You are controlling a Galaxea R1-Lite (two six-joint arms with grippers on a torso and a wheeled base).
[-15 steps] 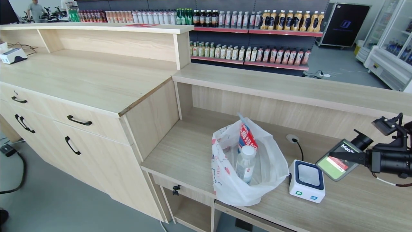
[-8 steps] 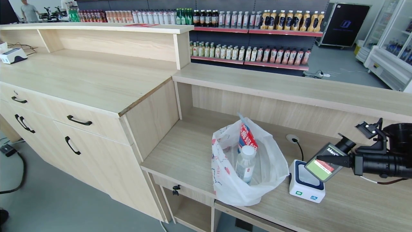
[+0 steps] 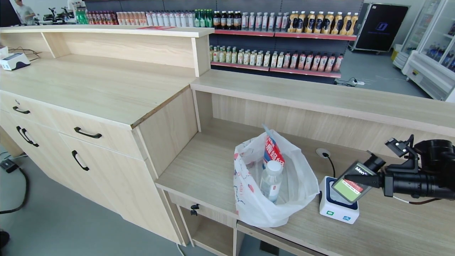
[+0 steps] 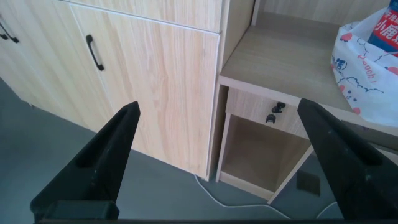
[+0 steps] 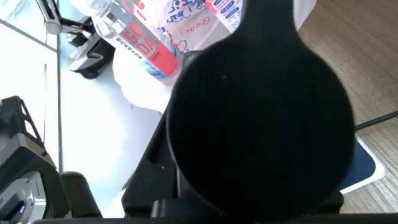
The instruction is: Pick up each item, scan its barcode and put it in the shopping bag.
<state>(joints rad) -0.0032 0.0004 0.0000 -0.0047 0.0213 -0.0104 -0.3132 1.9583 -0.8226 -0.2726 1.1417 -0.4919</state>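
Observation:
My right gripper (image 3: 357,173) is shut on a dark flat container (image 3: 348,187) with a green and red label, held tilted just above the white and blue barcode scanner (image 3: 337,209). Seen from the right wrist, the container's black top (image 5: 261,118) blocks the middle, with the scanner's corner (image 5: 368,169) beyond it. The white shopping bag (image 3: 298,188) stands open to the scanner's left, holding a clear water bottle (image 3: 271,180) and a red and blue packet (image 3: 273,151). My left gripper (image 4: 227,158) hangs open over the floor beside the cabinet, with the bag (image 4: 367,59) off to one side.
The scanner's cable runs to a grommet (image 3: 322,153) in the lower counter (image 3: 206,167). A raised ledge (image 3: 320,96) backs it and a taller counter (image 3: 89,89) with drawers stands to the left. Bare counter lies right of the scanner.
My right gripper has carried the dark container leftward and lower, from beside the scanner to over its window. Bag and scanner have not moved.

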